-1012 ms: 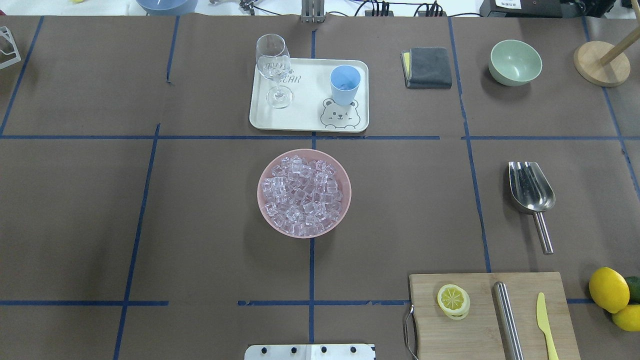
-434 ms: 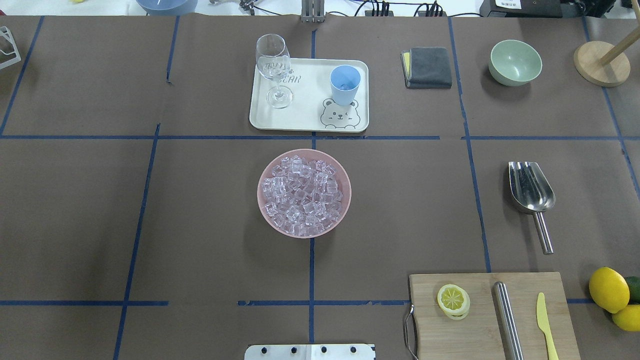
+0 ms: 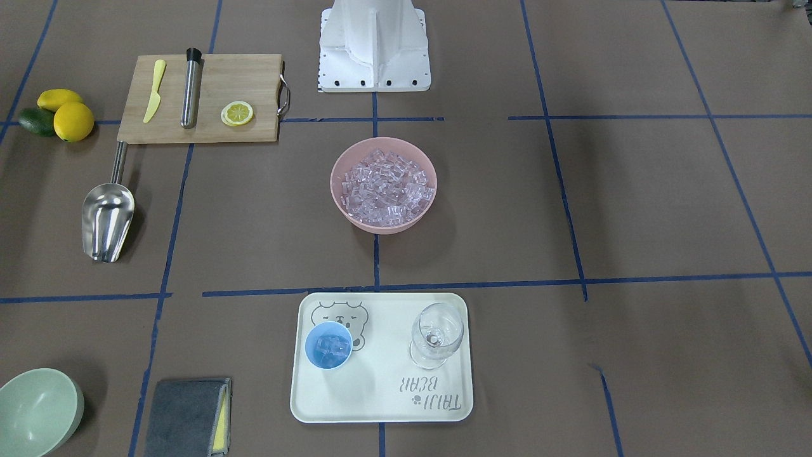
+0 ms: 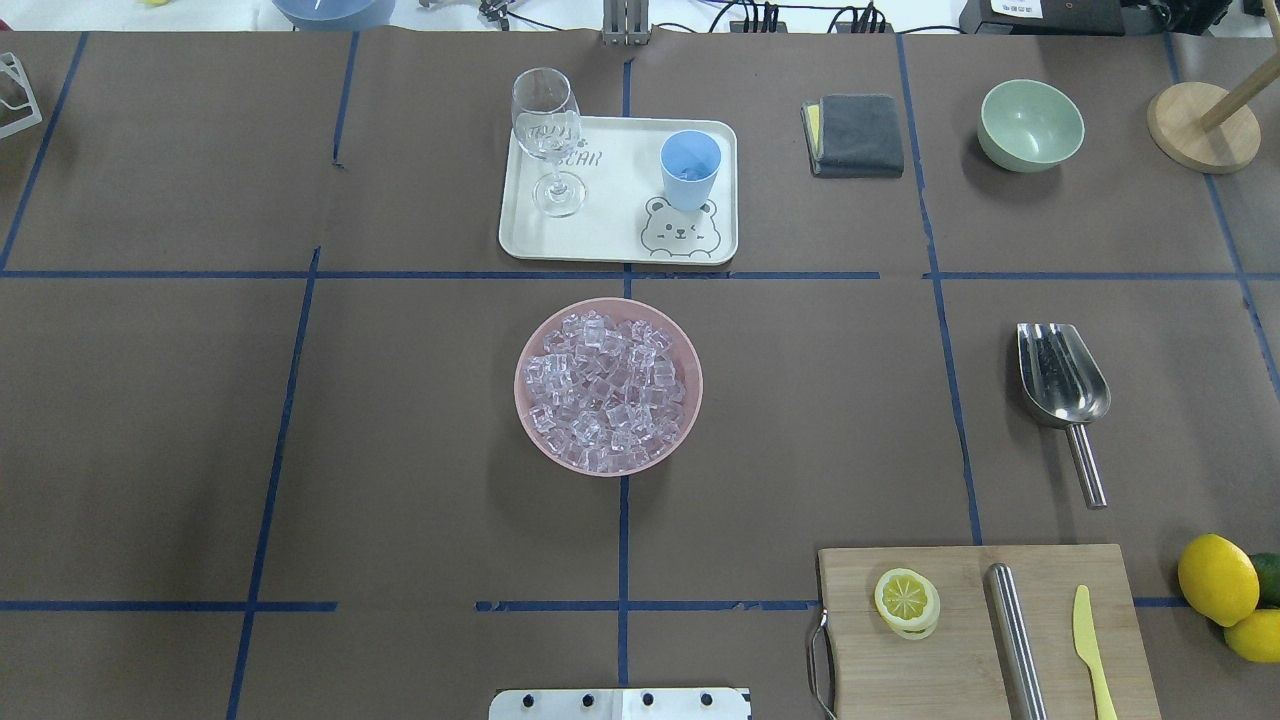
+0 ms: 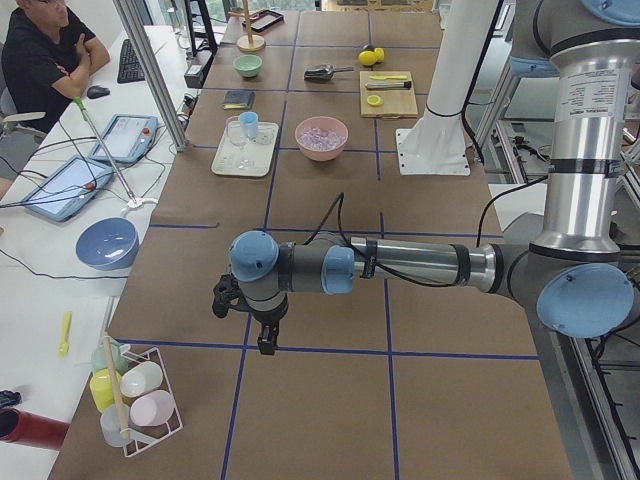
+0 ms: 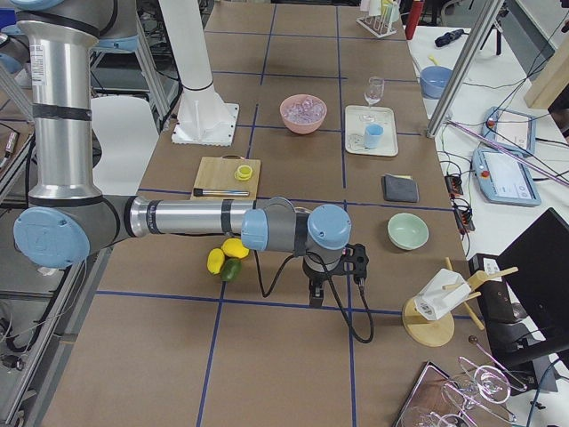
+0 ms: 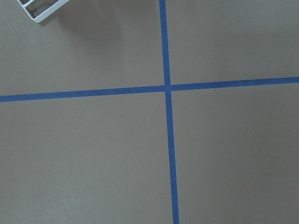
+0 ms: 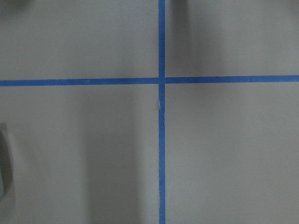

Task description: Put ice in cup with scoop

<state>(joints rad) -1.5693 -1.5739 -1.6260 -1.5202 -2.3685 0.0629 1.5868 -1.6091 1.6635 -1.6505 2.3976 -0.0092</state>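
The ice (image 4: pixel 605 390) fills a pink bowl (image 4: pixel 530 420) at the table's middle; it also shows in the front view (image 3: pixel 384 184). The light-blue cup (image 4: pixel 689 168) stands on a white tray (image 4: pixel 610 220) and holds a few cubes (image 3: pixel 330 346). The steel scoop (image 4: pixel 1062 385) lies flat on the table at the right, handle toward the robot. My left gripper (image 5: pixel 262 335) shows only in the left side view, far from the objects. My right gripper (image 6: pixel 317 289) shows only in the right side view. I cannot tell whether either is open or shut. Both wrist views show mostly bare table.
A wine glass (image 4: pixel 548 140) stands on the tray. A grey cloth (image 4: pixel 857 134), green bowl (image 4: pixel 1030 124) and wooden stand (image 4: pixel 1200 125) are at the back right. A cutting board (image 4: pixel 960 660) holds a lemon slice, steel cylinder (image 4: pixel 1015 640) and yellow knife. Lemons (image 4: pixel 1220 580) lie beside it.
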